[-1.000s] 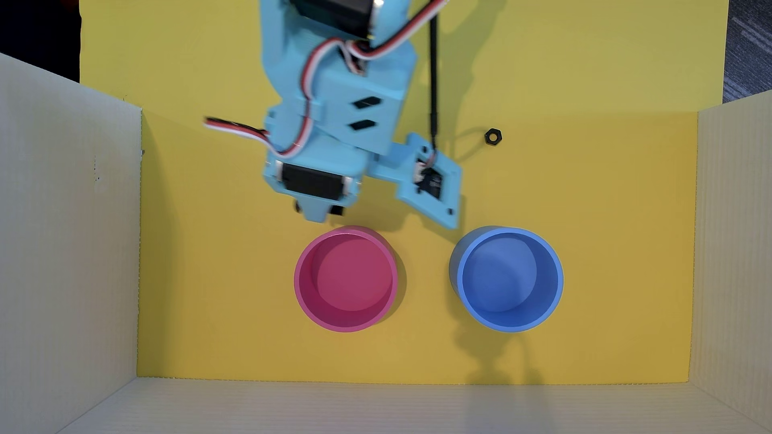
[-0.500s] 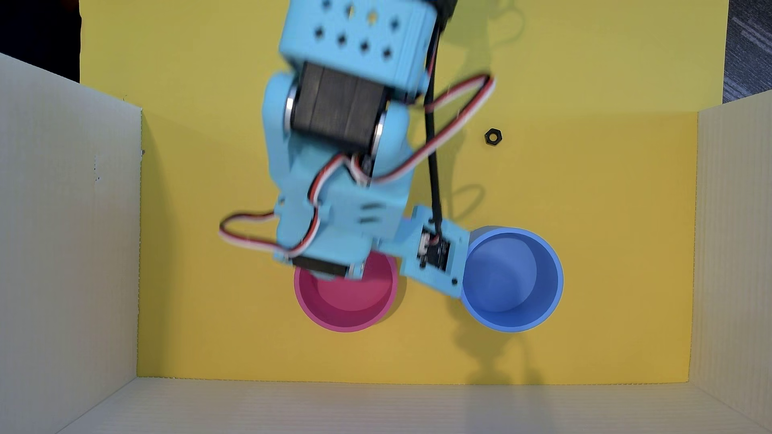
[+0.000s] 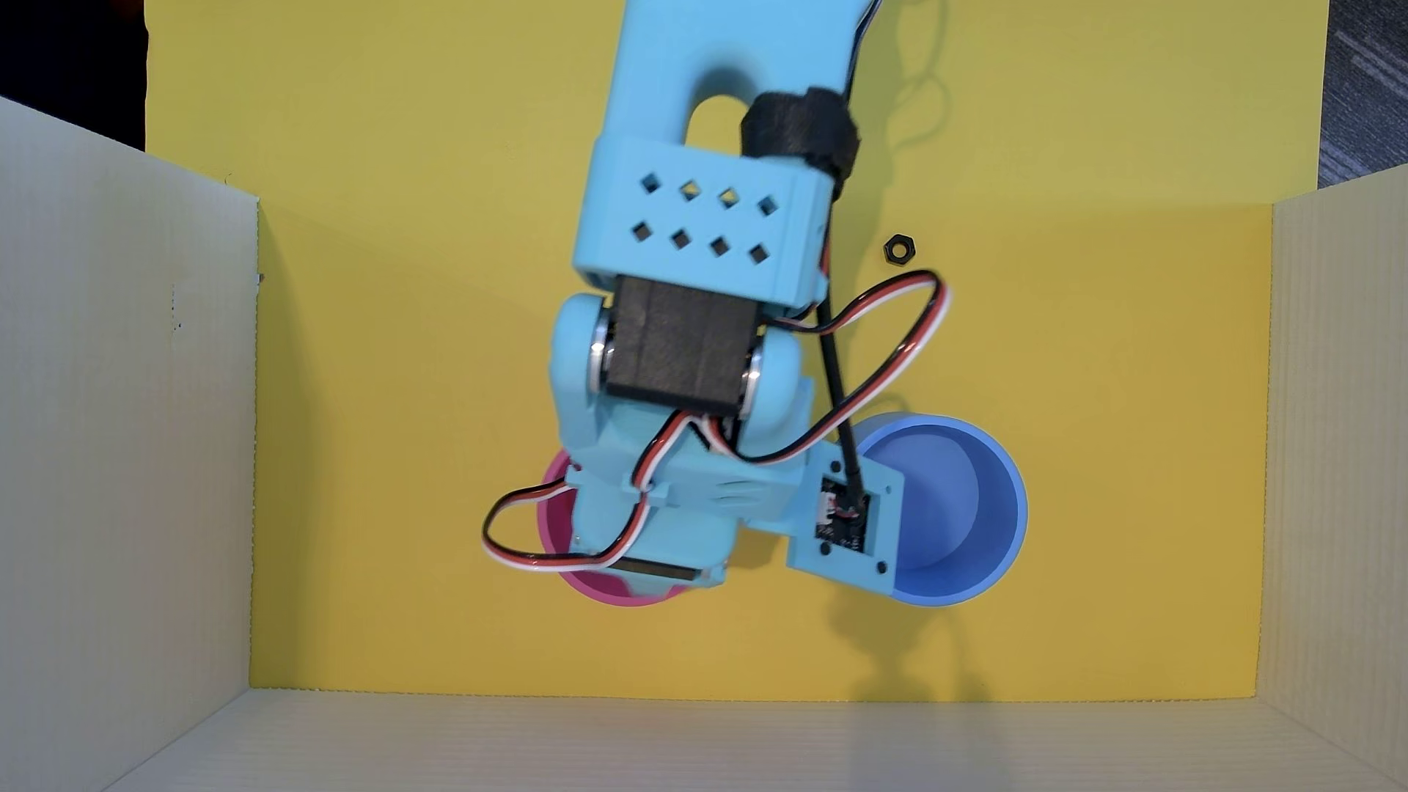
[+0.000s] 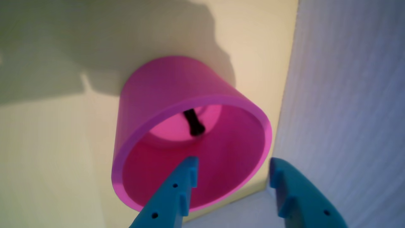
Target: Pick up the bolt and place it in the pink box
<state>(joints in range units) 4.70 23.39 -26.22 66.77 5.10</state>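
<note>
A small black metal bolt (image 4: 194, 123) lies on the flat bottom of the round pink plastic box (image 4: 158, 95), seen through the wrist camera; its dark shaft points toward the far wall of the box and nothing grips it. The light-blue two-finger tool (image 4: 232, 164) hangs above the box's near rim with its fingers spread wide apart and nothing between them. From overhead, the light-blue printed arm (image 3: 686, 228) reaches down the yellow table (image 3: 381, 381) and covers most of the pink box (image 3: 602, 595), leaving only slivers of its rim showing at the left and bottom; the tool's tips are hidden there beneath the wrist. Just to the right in that view stands a round blue plastic container (image 3: 983, 495), partly overlapped by the arm's camera mount. A small black hex nut (image 3: 900, 249) rests on the table well apart from both containers, farther up the view. Pale corrugated walls (image 3: 122, 457) fence the table on three sides.
</note>
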